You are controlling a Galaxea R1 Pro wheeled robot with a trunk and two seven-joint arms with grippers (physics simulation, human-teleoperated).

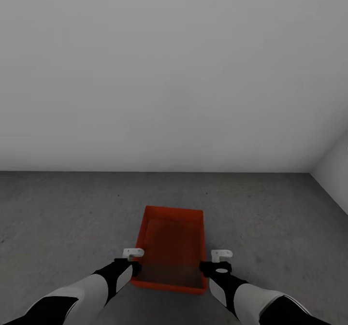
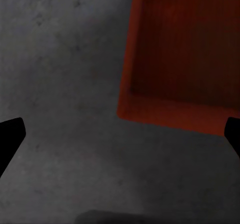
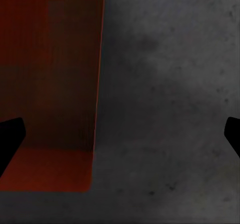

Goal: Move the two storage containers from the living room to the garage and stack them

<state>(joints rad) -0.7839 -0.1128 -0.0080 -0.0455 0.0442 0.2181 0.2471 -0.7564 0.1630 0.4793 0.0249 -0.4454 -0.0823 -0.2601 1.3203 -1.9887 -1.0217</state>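
One bin [image 1: 171,247] is sitting on the floor [image 1: 72,209] near the wall [image 1: 174,74]. The left tool [image 1: 132,253] and right tool [image 1: 222,255] are hanging wide open beside it, holding nothing.

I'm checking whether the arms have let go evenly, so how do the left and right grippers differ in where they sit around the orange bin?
The left gripper hangs beside the storage container at its left wall; the right gripper hangs off its right wall. The left gripper sits close against the wall in the head view, and so does the right gripper. Both are open, holding nothing, over the concrete.
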